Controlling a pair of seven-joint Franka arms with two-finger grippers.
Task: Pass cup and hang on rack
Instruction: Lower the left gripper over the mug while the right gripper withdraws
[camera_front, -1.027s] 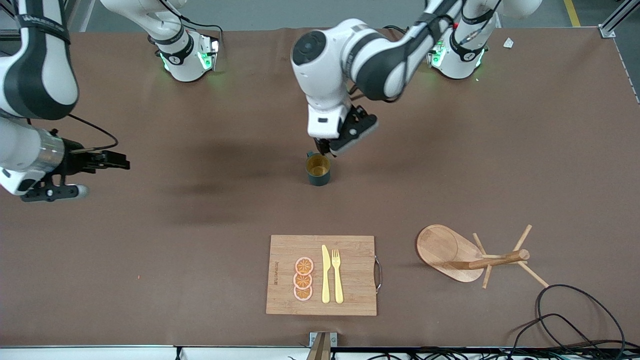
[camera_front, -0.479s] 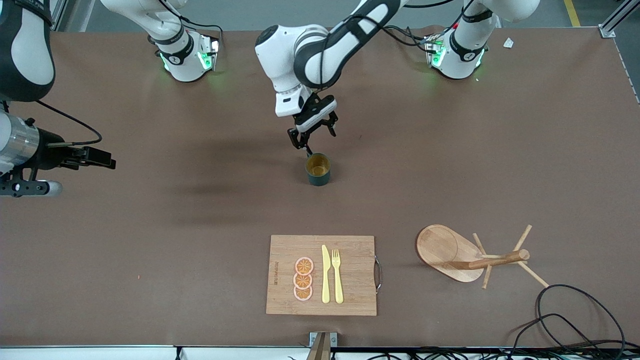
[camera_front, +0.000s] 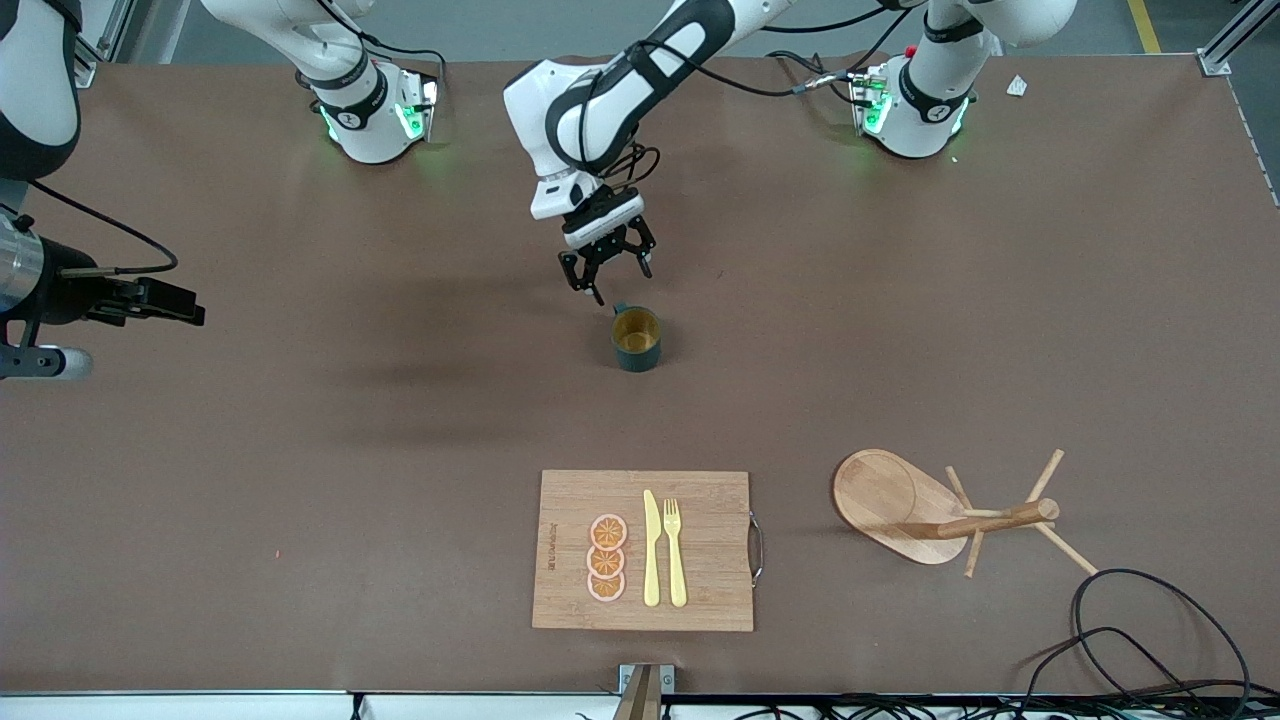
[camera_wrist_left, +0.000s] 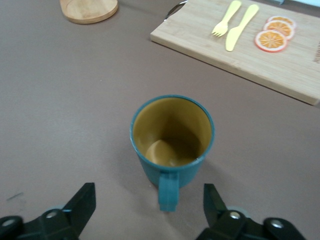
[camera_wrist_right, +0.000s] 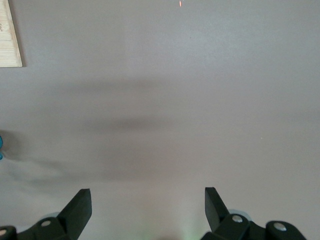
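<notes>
The cup stands upright at the table's middle, teal outside, yellow inside. In the left wrist view the cup has its handle pointing toward my left gripper. My left gripper is open and empty, low over the table just beside the cup on the robots' side; its jaws stand apart on either side of the handle without touching it. The rack is nearer the front camera, toward the left arm's end. My right gripper is open and empty at the right arm's end; its wrist view shows bare table.
A bamboo cutting board with a yellow knife, a fork and orange slices lies near the front edge, nearer the camera than the cup. A black cable loops at the front corner by the rack.
My left gripper has come down toward the cup's handle, with its fingers open. My right gripper has withdrawn further toward the right arm's end of the table.
</notes>
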